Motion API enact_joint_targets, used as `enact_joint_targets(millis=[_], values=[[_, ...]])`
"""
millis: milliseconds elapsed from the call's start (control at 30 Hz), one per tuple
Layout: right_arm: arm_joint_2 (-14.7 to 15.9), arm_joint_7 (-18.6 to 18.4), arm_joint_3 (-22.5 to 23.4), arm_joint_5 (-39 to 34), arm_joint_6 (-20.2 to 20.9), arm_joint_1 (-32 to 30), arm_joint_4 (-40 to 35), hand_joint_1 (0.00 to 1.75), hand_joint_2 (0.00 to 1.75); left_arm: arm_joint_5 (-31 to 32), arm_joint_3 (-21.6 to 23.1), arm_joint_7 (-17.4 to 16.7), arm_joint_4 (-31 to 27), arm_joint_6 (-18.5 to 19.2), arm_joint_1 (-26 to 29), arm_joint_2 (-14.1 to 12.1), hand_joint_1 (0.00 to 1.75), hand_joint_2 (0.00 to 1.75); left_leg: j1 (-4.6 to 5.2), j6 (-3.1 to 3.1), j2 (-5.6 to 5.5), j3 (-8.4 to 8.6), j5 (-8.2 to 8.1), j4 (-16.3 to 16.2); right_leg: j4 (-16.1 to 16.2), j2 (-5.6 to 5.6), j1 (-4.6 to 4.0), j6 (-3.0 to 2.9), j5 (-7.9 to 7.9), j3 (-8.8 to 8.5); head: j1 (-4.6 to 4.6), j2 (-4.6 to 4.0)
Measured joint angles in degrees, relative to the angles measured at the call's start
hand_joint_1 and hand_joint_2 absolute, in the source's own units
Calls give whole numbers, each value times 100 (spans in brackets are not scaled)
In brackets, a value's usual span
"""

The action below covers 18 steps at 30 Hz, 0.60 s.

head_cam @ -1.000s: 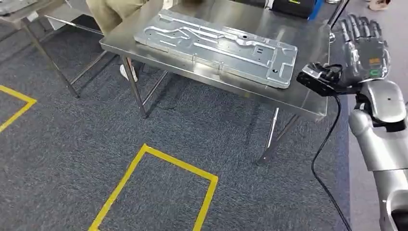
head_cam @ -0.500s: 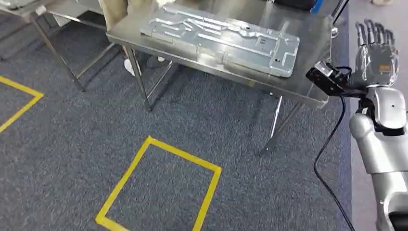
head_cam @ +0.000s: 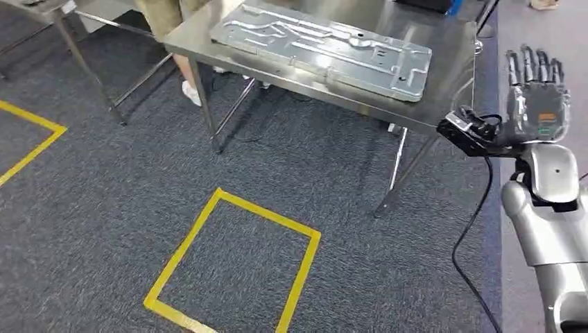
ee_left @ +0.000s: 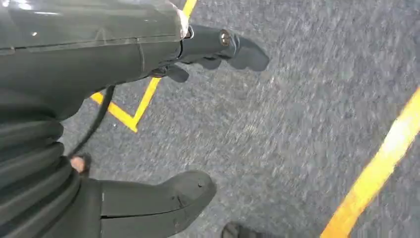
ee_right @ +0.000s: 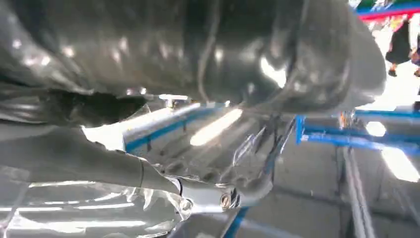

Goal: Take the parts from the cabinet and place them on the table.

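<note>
A large flat stamped metal part [head_cam: 326, 48] lies on the steel table [head_cam: 451, 69] at the top of the head view. My right hand [head_cam: 537, 97] is raised beside the table's near right corner, apart from the part, fingers straight up and spread, holding nothing. In the left wrist view my left hand [ee_left: 198, 119] hangs over the grey carpet, its thumb [ee_left: 173, 198] well apart from its fingers [ee_left: 223, 47], with nothing between them.
A person's legs [head_cam: 163, 14] stand at the table's far left end. A second table [head_cam: 41, 8] is at the top left. Yellow tape marks a square [head_cam: 232, 267] on the carpet. A black cable [head_cam: 471, 229] hangs from my right wrist camera [head_cam: 468, 132].
The whole picture has shifted, so the camera has moved; the table now sits higher in the picture. My right hand stays raised with spread fingers, a little lower in the picture.
</note>
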<state>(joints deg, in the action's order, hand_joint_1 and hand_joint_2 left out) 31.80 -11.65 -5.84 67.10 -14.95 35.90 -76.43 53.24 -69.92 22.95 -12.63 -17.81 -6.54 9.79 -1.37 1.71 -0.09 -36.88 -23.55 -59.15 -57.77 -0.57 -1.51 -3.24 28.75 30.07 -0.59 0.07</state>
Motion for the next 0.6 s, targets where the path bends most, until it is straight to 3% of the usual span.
enact_joint_targets(millis=[33,67,100,133,200,233,267,300,367,400,433,467,500,567,600], values=[[0,-2,11,22,-2,20,0,0,0,0,4,0,2,0,-5,24,0,175,-9,-42,1,16,63,65,59,-1,-33,-26,-60,-2,2,0],[-2,-2,11,39,-7,19,-7,0,0,0,7,-2,2,0,-4,18,0,175,68,-71,-28,33,90,109,308,-12,-7,-62,-190,-52,0,2],[-22,0,11,55,-13,10,-7,0,0,0,7,-4,0,-2,2,6,0,175,75,-71,-13,-44,-40,32,426,-79,57,47,-310,-110,9,0],[-46,2,11,79,-22,7,-7,0,0,2,9,-13,0,-4,8,6,0,175,70,-77,-24,-157,-349,-243,487,-58,83,-25,-388,-65,9,0],[-74,2,11,129,-31,-5,-4,0,0,9,9,-26,0,-4,8,9,0,175,45,-124,-25,-410,-860,-1009,460,-58,92,58,-468,87,11,0],[-89,2,11,140,-31,-11,-4,0,0,9,9,-26,0,-4,8,6,0,175,38,-156,-24,-490,-989,-1346,408,-58,100,78,-494,177,9,0],[-103,2,11,149,-31,-27,-4,0,0,9,9,-26,0,-4,9,0,0,175,22,-196,-22,-482,-946,-1516,353,-58,118,111,-517,267,11,0],[-111,6,11,151,-31,-50,-4,0,0,9,9,-26,0,-4,9,-9,0,175,1,-240,-18,-341,-773,-1415,281,-58,144,147,-539,366,9,2],[-118,17,11,151,-46,-79,-9,0,0,9,9,-24,0,-4,7,-22,0,175,-65,-334,-4,206,-413,-665,112,-58,211,207,-556,548,11,0],[-118,17,11,149,-53,-88,-26,0,175,11,9,-20,0,-7,-1,-24,0,0,-108,-409,-1,485,-507,-178,18,-56,223,258,-553,621,11,2],[-102,17,18,149,-59,-95,-61,0,175,15,11,-17,0,-4,-8,-13,0,0,-56,-390,-10,626,-621,-4,-39,-35,161,303,-563,715,29,0],[-107,28,20,147,-63,-96,-85,0,175,20,13,-17,0,-4,-8,-13,0,0,-61,-228,-38,531,-564,-97,-89,-35,152,311,-572,731,15,2],[-105,30,22,147,-70,-84,-105,0,175,20,13,-13,0,-4,-5,-13,0,0,-66,-184,-39,526,-624,-81,-151,-27,165,323,-578,758,15,0],[-107,28,31,125,-88,-120,-120,0,175,24,18,46,0,-4,19,-15,0,0,-72,-82,-39,480,-589,-119,-162,-25,193,337,-603,783,11,2],[-105,39,31,114,-98,-161,-147,0,175,24,20,70,0,-9,20,-18,0,0,-68,-37,-32,449,-561,-119,-229,-9,217,359,-526,820,13,0]])
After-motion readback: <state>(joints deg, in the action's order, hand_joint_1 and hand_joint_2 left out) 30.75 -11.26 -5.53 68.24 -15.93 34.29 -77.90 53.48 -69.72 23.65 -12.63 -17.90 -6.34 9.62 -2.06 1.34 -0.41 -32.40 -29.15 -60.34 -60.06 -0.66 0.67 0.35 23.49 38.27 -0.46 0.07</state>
